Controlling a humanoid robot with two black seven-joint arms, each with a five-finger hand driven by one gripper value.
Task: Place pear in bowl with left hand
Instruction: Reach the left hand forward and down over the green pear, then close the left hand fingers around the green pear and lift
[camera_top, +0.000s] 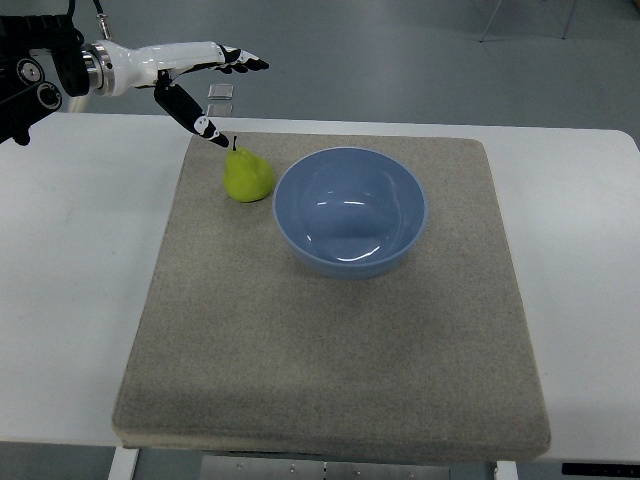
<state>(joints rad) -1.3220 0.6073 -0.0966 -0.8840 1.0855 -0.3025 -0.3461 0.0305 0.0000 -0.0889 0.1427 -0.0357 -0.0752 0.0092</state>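
Pear (248, 177): sits on the grey mat (330, 330), just left of the blue bowl (350, 212), stem pointing up and away.
Left robot hand (205, 85): fingers spread, holding nothing, thumb tip right by the stem.
Key relation: pear lies below and right of the hand, between it and the bowl.
Right arm: not showing.
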